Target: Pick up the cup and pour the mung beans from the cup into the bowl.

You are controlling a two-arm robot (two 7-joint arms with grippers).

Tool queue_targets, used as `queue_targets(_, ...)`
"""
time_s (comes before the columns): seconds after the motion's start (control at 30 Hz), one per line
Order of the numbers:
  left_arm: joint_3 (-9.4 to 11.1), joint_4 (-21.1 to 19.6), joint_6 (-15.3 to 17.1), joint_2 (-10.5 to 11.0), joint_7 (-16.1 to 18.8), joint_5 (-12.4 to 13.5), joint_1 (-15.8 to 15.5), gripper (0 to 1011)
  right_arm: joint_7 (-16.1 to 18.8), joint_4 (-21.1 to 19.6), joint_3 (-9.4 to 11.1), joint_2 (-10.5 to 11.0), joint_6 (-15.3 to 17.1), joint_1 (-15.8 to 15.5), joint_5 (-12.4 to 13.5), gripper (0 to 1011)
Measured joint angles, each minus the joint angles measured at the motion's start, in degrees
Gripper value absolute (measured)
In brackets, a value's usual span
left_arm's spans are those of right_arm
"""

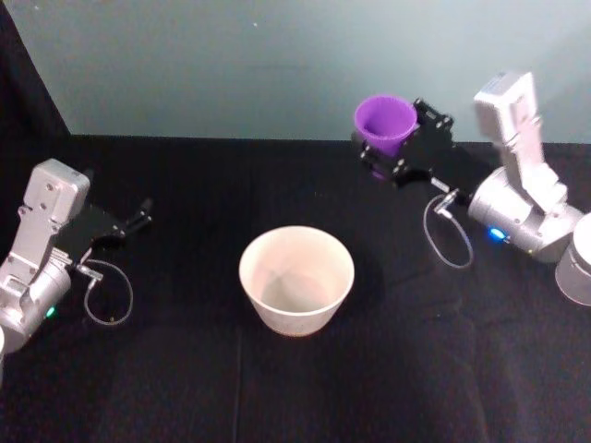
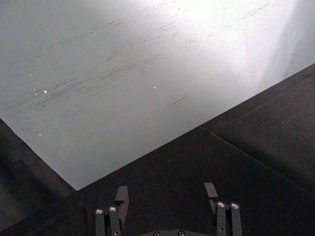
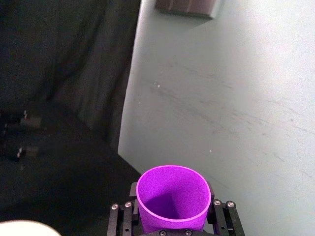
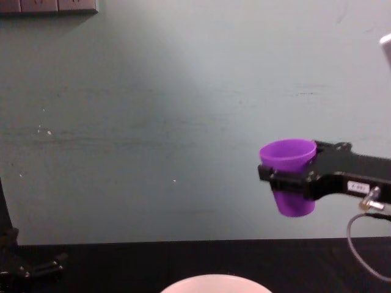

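The purple cup [image 1: 385, 123] hangs in the air above the table's far right, almost upright, with my right gripper [image 1: 397, 148] shut around its body. From the side, the cup [image 4: 289, 174] sits well above table height in the right gripper [image 4: 292, 182]. In the right wrist view the cup [image 3: 172, 200] shows a purple inside between the black fingers [image 3: 122, 219]; I see no beans in it. The pale bowl [image 1: 296, 280] stands at the table's middle, left of and nearer than the cup, its rim [image 4: 215, 283] low in the chest view. My left gripper [image 2: 167, 196] rests open at the left.
Black cloth covers the table [image 1: 185, 388], and a pale green wall [image 1: 277, 65] rises right behind it. A loose cable [image 1: 450, 235] loops below the right wrist. A dark curtain [image 3: 59, 59] hangs at the far left corner.
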Motion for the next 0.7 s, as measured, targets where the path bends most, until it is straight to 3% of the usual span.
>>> queue_targets(0.17,0.0,0.0,0.0,0.0,0.0,0.0,0.0,1000,-0.4,0.9,-2.0,0.1,-2.1,0.6,-5.4,746)
queue_targets(0.3,0.0,0.0,0.0,0.0,0.0,0.0,0.0,1000,-2.8,0.6,-3.9,1.0,-4.3,0.6,-12.3,746)
queue_targets(0.33,0.0,0.0,0.0,0.0,0.0,0.0,0.0,1000,-4.0,0.3,-4.7,1.6,-4.9,0.6,-15.6,746)
queue_targets(0.4,0.0,0.0,0.0,0.0,0.0,0.0,0.0,1000,-5.1,0.1,-5.6,2.0,-5.3,0.7,-18.7,746)
queue_targets(0.43,0.0,0.0,0.0,0.0,0.0,0.0,0.0,1000,-6.2,-0.2,-6.3,2.5,-5.4,0.8,-21.9,746)
queue_targets(0.63,0.0,0.0,0.0,0.0,0.0,0.0,0.0,1000,-8.5,-1.4,-8.7,3.9,-5.5,1.2,-31.3,746)
queue_targets(0.67,0.0,0.0,0.0,0.0,0.0,0.0,0.0,1000,-8.5,-1.4,-8.7,3.9,-5.5,1.2,-31.3,746)
queue_targets(0.7,0.0,0.0,0.0,0.0,0.0,0.0,0.0,1000,-8.9,-1.7,-9.1,4.2,-5.5,1.2,-33.1,746)
